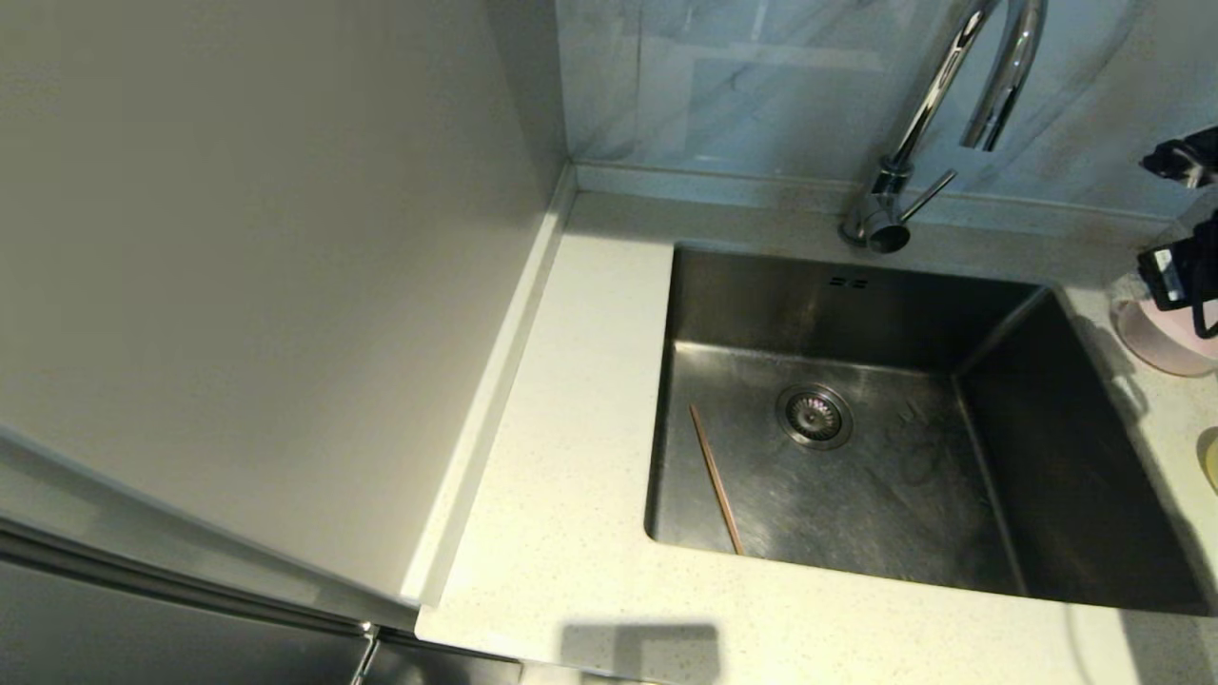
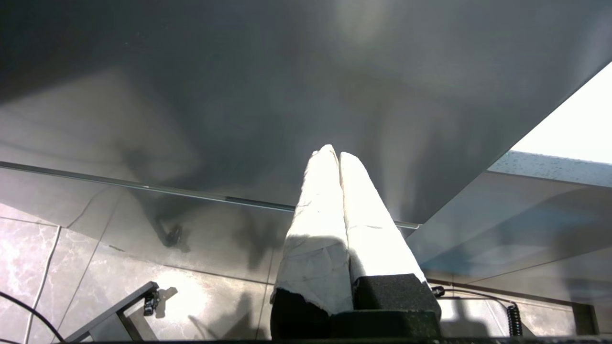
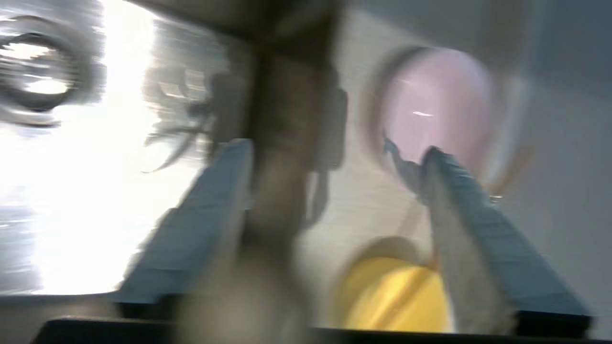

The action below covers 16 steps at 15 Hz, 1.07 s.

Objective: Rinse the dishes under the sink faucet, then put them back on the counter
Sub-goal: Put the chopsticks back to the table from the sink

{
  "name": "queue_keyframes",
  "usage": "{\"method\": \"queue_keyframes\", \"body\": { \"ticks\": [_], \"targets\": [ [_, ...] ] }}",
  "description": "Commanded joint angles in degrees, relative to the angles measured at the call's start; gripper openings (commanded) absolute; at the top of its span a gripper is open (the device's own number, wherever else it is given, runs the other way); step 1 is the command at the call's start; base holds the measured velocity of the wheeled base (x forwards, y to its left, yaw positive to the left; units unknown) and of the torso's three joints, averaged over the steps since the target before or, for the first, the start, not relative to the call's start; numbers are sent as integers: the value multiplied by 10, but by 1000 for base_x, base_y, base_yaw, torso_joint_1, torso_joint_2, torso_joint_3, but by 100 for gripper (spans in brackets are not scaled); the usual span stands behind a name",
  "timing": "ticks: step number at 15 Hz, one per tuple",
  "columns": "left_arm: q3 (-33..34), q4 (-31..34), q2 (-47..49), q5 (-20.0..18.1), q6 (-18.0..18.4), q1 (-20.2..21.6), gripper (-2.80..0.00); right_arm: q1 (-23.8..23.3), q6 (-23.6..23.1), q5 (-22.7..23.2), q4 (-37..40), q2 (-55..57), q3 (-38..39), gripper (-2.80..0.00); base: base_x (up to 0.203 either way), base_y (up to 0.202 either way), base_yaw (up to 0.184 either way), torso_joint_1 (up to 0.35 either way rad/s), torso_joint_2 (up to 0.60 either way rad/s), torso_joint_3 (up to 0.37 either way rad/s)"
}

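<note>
One brown chopstick (image 1: 716, 476) lies on the floor of the steel sink (image 1: 904, 495), left of the drain. The chrome faucet (image 1: 915, 128) rises behind the basin. On the counter (image 1: 571, 428) right of the sink stand the pink bowl (image 1: 1163, 344) (image 3: 437, 107) and, nearer the front, the yellow-green bowl (image 1: 1210, 459) (image 3: 397, 296). My right gripper (image 1: 1180, 262) (image 3: 337, 148) hovers over the pink bowl at the head view's right edge, open. A blurred dark brown shape (image 3: 282, 143) stands beside one finger; I cannot tell what it is. My left gripper (image 2: 333, 153) is shut and empty.
A smooth plain side panel (image 1: 266, 285) walls off the counter's left side. A marbled splashback (image 1: 742, 86) runs behind the sink. The left arm hangs low in front of a dark cabinet face (image 2: 287, 86) above the tiled floor (image 2: 43, 267).
</note>
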Motion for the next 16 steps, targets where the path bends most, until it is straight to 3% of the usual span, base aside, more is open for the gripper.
{"method": "queue_keyframes", "body": {
  "ticks": [1, 8, 16],
  "targets": [
    [0, 0, -2, 0, 0, 0, -280, 50, 23, 0, 4, -19, 25, -280, 0, 0, 0, 0, 0, 0],
    [0, 0, -2, 0, 0, 0, -280, 135, 52, 7, 27, -10, 148, -280, 0, 0, 0, 0, 0, 0],
    [0, 0, -2, 0, 0, 0, -280, 163, 48, 72, -1, 120, 137, -280, 0, 0, 0, 0, 0, 0]
  ]
}}
